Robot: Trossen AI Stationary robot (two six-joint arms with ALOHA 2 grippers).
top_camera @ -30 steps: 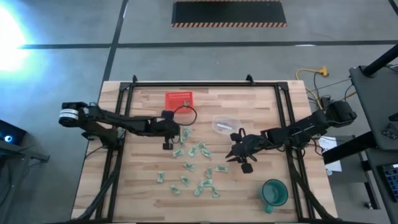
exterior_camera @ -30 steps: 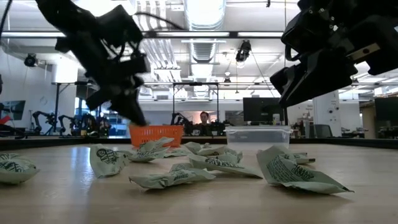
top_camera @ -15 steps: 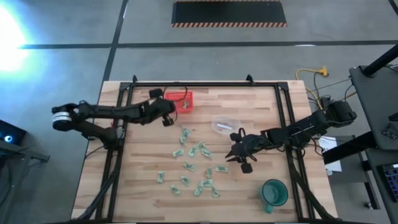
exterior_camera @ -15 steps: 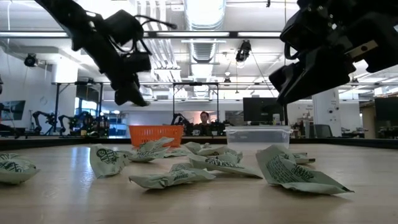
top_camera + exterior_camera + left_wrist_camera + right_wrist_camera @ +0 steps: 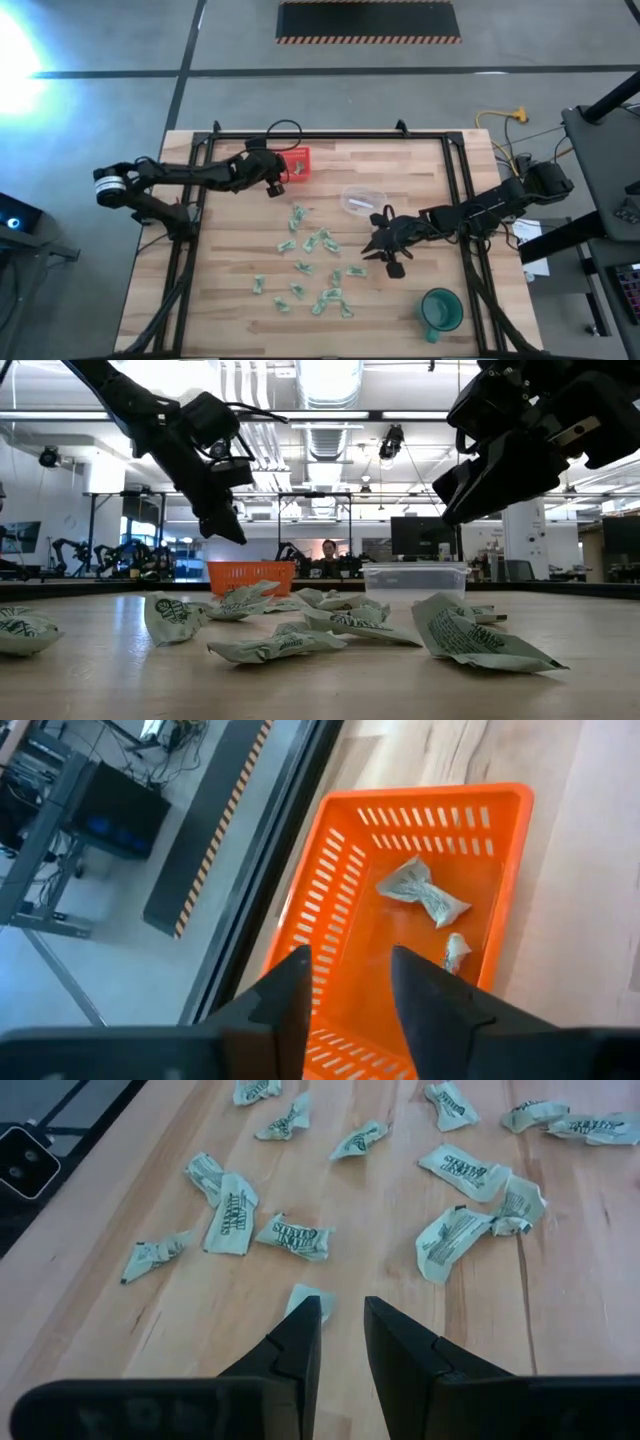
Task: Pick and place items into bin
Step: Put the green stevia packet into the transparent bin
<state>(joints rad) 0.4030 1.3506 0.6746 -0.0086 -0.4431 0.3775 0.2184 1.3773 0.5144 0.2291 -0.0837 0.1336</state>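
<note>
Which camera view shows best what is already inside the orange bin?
The left wrist view: it looks down into the orange bin and shows two wrapped pieces on its floor. The high view shows the bin small, partly under the left gripper. The low view shows only its near side wall.

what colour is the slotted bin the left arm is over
Orange, as seen best in the left wrist view: the slotted bin has two pale green wrapped pieces inside.

I see a gray floor (image 5: 100, 120) around the wooden table (image 5: 230, 300), with a black mat (image 5: 368, 20) edged in stripes. Across the room, long ceiling lights (image 5: 330, 380) shine, and a person (image 5: 329, 557) sits far away by desks.
</note>
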